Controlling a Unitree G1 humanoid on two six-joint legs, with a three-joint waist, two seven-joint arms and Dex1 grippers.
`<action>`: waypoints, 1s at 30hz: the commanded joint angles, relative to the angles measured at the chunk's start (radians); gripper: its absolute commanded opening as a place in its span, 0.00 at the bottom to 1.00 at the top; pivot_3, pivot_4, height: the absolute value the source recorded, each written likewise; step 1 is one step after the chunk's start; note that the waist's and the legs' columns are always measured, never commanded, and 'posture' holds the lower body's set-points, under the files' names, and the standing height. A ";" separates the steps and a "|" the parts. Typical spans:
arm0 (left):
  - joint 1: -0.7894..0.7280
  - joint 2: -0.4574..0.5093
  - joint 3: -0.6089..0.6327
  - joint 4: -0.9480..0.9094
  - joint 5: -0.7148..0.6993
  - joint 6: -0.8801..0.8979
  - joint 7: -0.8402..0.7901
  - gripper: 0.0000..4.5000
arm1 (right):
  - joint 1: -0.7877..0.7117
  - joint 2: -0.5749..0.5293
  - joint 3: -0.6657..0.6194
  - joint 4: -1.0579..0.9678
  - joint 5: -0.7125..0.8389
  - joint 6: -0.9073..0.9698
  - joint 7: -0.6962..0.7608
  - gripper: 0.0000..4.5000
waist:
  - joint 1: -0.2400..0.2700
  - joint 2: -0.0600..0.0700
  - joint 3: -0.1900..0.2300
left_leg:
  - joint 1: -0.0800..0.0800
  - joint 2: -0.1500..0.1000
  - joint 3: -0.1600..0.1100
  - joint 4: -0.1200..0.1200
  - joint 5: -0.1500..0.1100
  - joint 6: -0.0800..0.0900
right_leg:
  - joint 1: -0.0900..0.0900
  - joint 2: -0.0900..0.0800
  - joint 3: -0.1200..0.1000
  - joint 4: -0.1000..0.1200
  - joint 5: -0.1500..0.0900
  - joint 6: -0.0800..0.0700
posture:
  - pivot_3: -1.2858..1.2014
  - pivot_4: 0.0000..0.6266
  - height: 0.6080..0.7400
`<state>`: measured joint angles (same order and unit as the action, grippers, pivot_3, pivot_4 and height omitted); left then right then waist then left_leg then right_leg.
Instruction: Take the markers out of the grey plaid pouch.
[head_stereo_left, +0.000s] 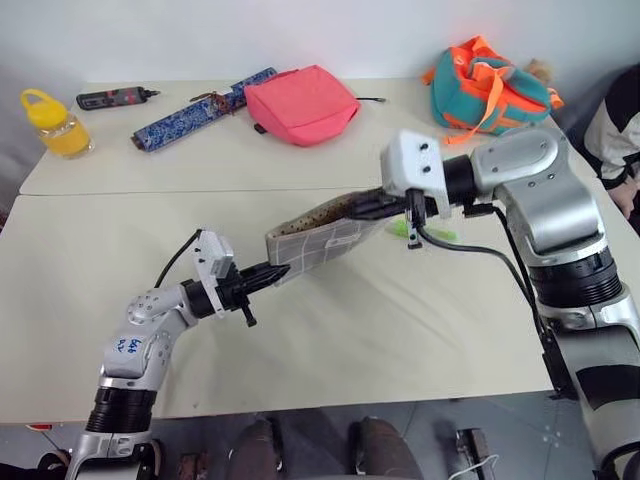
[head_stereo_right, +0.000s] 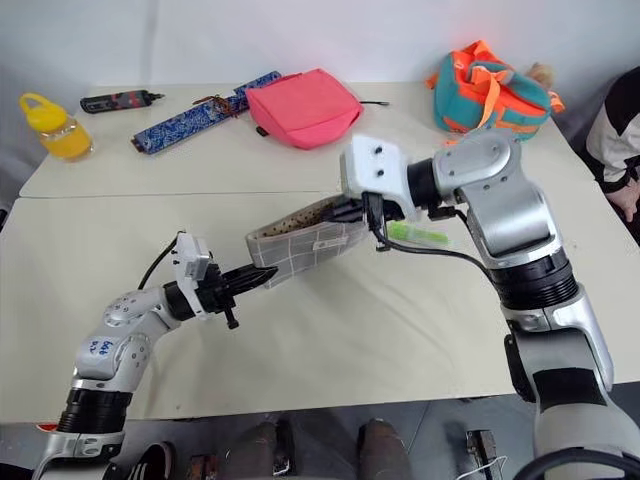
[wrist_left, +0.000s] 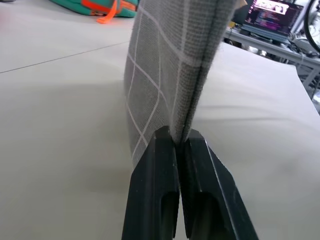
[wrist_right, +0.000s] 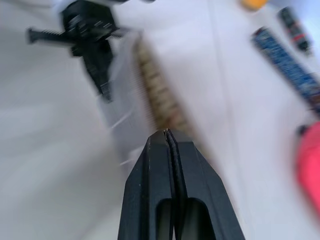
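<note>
The grey plaid pouch (head_stereo_left: 320, 240) hangs in the air above the table, held by my left gripper alone and tilted up to the right. Its tan lining shows along the top edge. My left gripper (head_stereo_left: 275, 272) is shut on the pouch's lower left end, and the wrist view shows the fabric pinched between its fingers (wrist_left: 160, 165). My right gripper (head_stereo_right: 340, 210) is shut, with its fingers at the pouch's open mouth. One slim green marker (head_stereo_right: 420, 234) lies on the table under the right wrist. Whatever is inside the pouch is hidden.
Along the far side of the table (head_stereo_left: 330, 340) stand a yellow bottle (head_stereo_left: 55, 123), a black-and-red tool (head_stereo_left: 115, 97), a long blue patterned case (head_stereo_left: 200, 108), a pink pouch (head_stereo_left: 300, 103) and a teal-and-orange bag (head_stereo_left: 485, 85). A person's sleeve (head_stereo_left: 615, 130) shows at the right edge.
</note>
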<state>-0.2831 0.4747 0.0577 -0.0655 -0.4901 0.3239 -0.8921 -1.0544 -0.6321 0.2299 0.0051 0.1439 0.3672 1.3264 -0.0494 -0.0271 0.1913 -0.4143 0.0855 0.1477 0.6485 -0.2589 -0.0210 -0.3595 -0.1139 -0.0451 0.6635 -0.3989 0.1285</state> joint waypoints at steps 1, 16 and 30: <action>-0.003 -0.001 0.000 -0.028 -0.007 -0.020 -0.015 0.00 | 0.000 -0.020 0.021 0.055 -0.072 -0.092 -0.037 0.01 | 0.000 0.000 0.000 | 0.000 0.000 0.000 0.000 0.000 0.000 | 0.000 0.000 0.000 0.000 0.000 0.000 | 0.52 0.24 1.00; 0.016 -0.024 -0.012 -0.046 -0.010 -0.009 -0.007 0.00 | 0.048 -0.016 0.082 0.064 -0.114 -0.147 0.005 0.59 | -0.002 0.000 0.000 | -0.001 0.000 0.000 0.001 0.000 0.000 | 0.000 0.000 0.000 0.000 0.000 0.000 | 0.52 0.24 1.00; 0.016 -0.020 -0.027 -0.050 -0.004 -0.004 -0.010 0.00 | 0.074 -0.014 0.115 0.064 -0.169 -0.197 0.002 0.25 | 0.000 0.000 0.000 | -0.001 0.000 0.000 0.001 0.000 0.000 | 0.000 0.000 0.000 0.000 0.000 0.000 | 0.52 0.24 1.00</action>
<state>-0.2673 0.4518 0.0321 -0.0704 -0.4851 0.3260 -0.8910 -0.9899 -0.6415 0.3306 0.0887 -0.0138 0.1774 1.3300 -0.0499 -0.0271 0.1913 -0.4152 0.0851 0.1474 0.6498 -0.2589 -0.0210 -0.3597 -0.1142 -0.0452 0.6638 -0.3989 0.1286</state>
